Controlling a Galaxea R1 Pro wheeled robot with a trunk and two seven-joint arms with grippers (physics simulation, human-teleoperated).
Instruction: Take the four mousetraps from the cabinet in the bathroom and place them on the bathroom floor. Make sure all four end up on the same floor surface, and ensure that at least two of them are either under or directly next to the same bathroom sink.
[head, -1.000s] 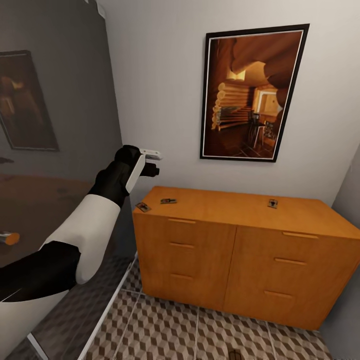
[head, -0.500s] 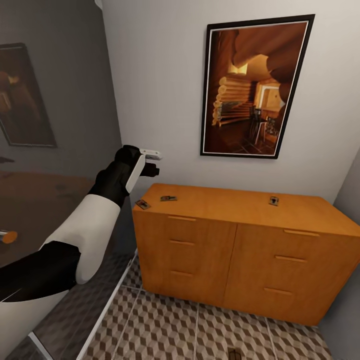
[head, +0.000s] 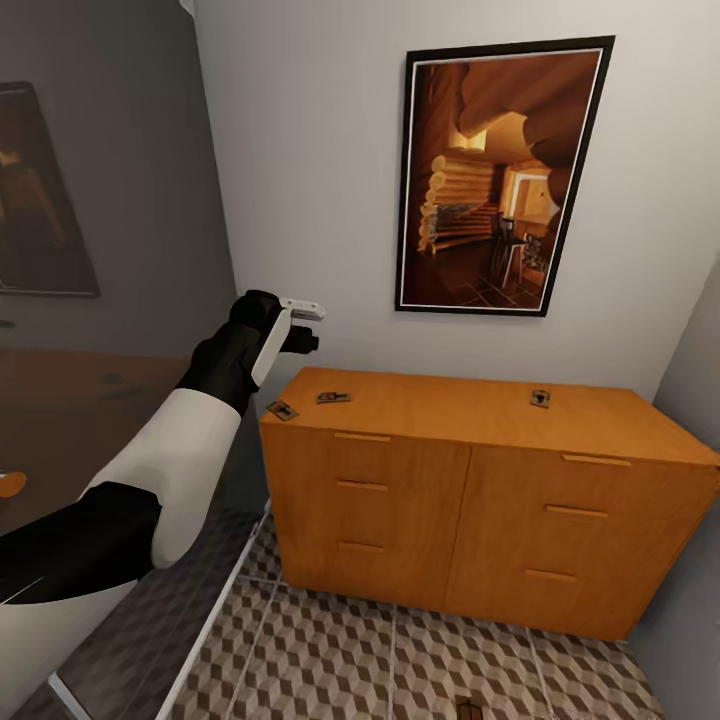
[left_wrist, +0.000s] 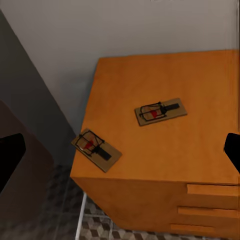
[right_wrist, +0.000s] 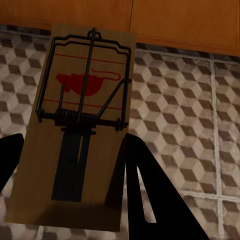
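The orange-brown cabinet (head: 480, 490) stands against the wall, and three mousetraps lie on its top: one at the left corner (head: 282, 409), one beside it (head: 333, 397), one toward the right (head: 540, 398). My left gripper (head: 305, 325) hangs open above the left corner. In the left wrist view the left gripper (left_wrist: 122, 150) has the two near mousetraps (left_wrist: 96, 149) (left_wrist: 160, 111) below its spread fingers. My right gripper (right_wrist: 72, 142) is shut on a fourth mousetrap (right_wrist: 82, 125), held low over the bathroom floor (right_wrist: 190, 100) in front of the cabinet. The sink is out of view.
A glass shower wall (head: 100, 300) with a white floor rail stands close on the left of the cabinet. A framed picture (head: 495, 180) hangs on the white wall above it. Patterned tiles (head: 330, 650) stretch in front of the drawers.
The head view has shifted slightly, so the cabinet and picture sit a little further left. Both arms and the mousetraps keep their places.
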